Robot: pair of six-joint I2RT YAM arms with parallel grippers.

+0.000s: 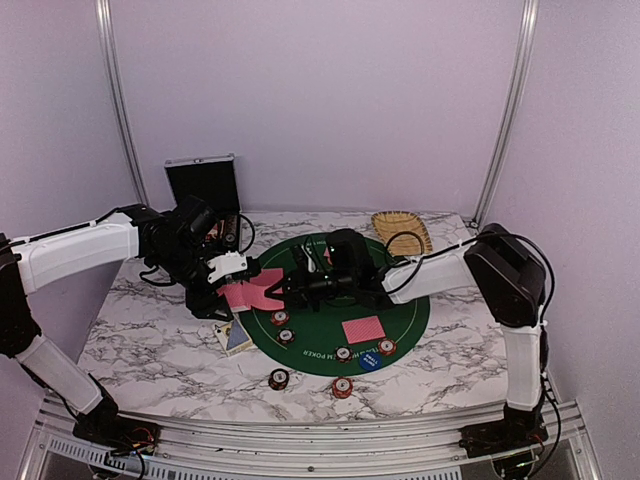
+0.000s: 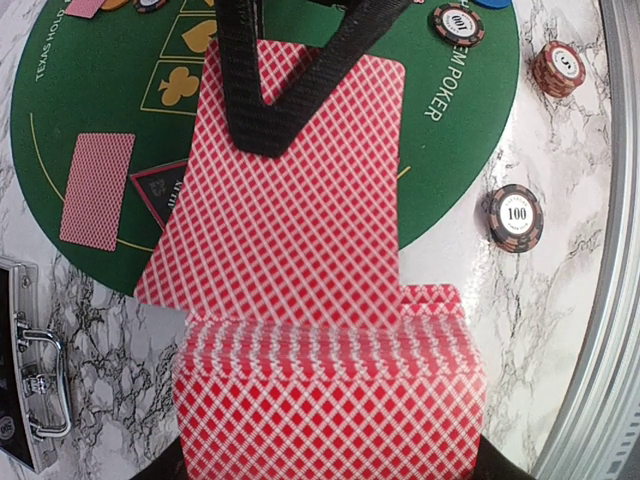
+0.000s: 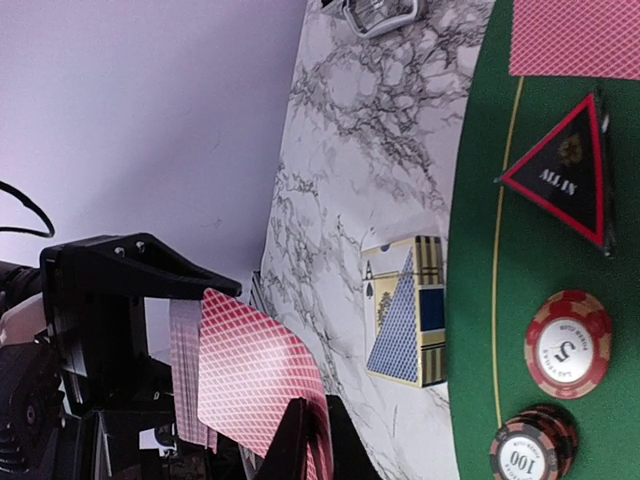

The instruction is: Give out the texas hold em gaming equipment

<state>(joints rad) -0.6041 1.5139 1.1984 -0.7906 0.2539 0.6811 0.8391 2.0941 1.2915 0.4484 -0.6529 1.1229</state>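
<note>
Marbled tabletop (image 1: 150, 340), green poker mat (image 1: 410, 310), six chip stacks (image 1: 278, 379), one blue button (image 1: 370, 361), one black triangular marker (image 3: 565, 180), left tool (image 1: 228, 286) clamped on red-backed deck (image 2: 330, 400), right tool (image 2: 262, 140) pinching one card (image 2: 290, 240)

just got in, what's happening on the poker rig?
Dealing in progress. The left gripper holds the deck of red-backed cards, and the right gripper is pinching the top card off it. A dealt card, several chips and a black triangular marker already lie on the green mat.
</note>
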